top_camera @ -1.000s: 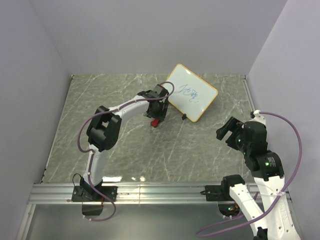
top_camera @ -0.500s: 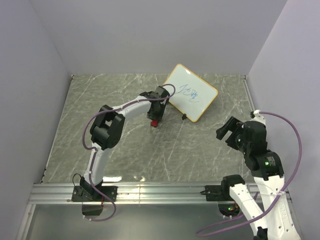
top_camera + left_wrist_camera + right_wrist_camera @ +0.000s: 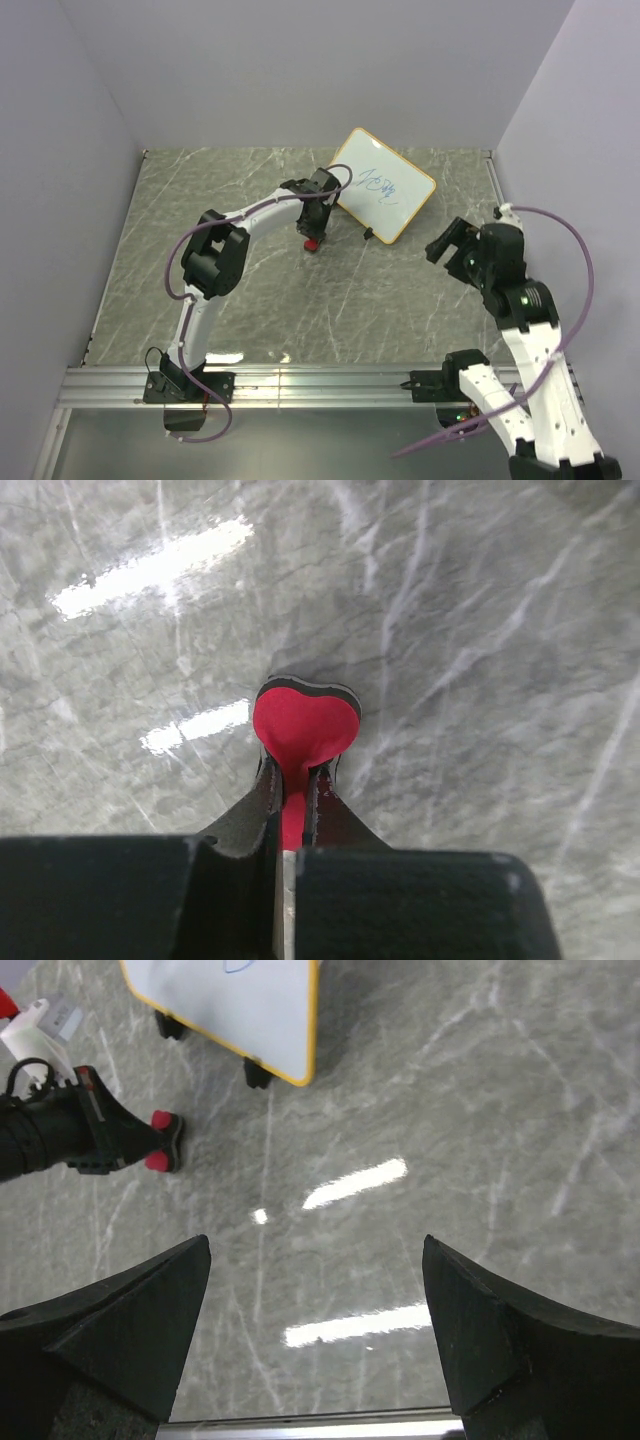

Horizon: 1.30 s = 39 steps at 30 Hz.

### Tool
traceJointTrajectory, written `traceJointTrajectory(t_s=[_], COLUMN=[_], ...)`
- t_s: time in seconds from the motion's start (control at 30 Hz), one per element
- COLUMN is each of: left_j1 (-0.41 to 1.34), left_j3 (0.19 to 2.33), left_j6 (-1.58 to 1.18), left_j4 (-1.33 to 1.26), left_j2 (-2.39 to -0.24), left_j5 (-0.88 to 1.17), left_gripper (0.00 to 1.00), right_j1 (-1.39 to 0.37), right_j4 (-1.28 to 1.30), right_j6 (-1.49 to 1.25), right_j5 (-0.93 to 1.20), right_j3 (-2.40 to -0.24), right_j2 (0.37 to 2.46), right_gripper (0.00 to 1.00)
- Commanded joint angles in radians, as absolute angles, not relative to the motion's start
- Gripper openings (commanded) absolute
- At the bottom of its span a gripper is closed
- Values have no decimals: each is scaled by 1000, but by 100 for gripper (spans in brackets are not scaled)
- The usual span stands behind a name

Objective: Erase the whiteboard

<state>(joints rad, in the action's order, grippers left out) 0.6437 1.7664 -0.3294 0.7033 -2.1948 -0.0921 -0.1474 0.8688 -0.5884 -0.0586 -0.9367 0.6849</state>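
A: While the top view is up, where's the whiteboard point(image 3: 384, 198)?
B: Far side of the table point(image 3: 250, 290), right of centre. It's propped up tilted on small black feet point(image 3: 368, 236), with a yellow frame. Blue marks point(image 3: 378, 184) on the upper part of the face.
A: Left gripper point(image 3: 313, 232)?
B: Down just beside the whiteboard's left edge. Jaws pinched tight on the eraser point(image 3: 312, 244), nothing else in them.
A: Does the wrist view agree?
B: Yes. The left wrist shows both fingers point(image 3: 255, 815) squeezing the red pad so it bulges out past the tips, with a black layer along its far rim. Grey marble under it.
A: Is the eraser touching the table?
B: Can't tell from above. The right wrist view shows it low at the table with a shadow right under it, but contact is unclear.
A: Is the eraser touching the whiteboard?
B: No. It's near but apart, out in front of the left end and off the white face.
A: Right gripper point(image 3: 447, 243)?
B: Hanging over the right side of the table, well apart from the left one. Jaws spread wide with nothing between them — only bare table there.
A: Is the whiteboard in its wrist view?
B: Lower corner only, at the top left of that view, with two feet showing.
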Motion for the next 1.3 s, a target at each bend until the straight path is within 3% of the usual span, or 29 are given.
traceJointTrajectory(t_s=[0.0,0.37,0.6,0.87,1.07,1.27], left_j1=[641,641,643,644,646,646], left_j3=[1839,2098,2097,2023,2059,2166], left_j6=[-351,-466,-505,-520,-520,-578], left_j4=[718,735,719,747,807,856], left_j2=[-2140,-2155,-2126,-2062,-2051,-2117], left_j5=[-46,104,136,126,91,80], left_gripper=[0,0,0,0,0,0], right_j1=[-134,63,89,89,89,69], right_j4=[713,473,425,350,259,193], right_j6=[-627,-706,-624,-526,-546,-557], right_j5=[17,90,89,183,261,317], right_j3=[-1026,-1276,-1394,-1512,-1476,-1411], right_j2=[802,1265,1535,1704,1769,1769], right_gripper=[93,91,89,88,86,77])
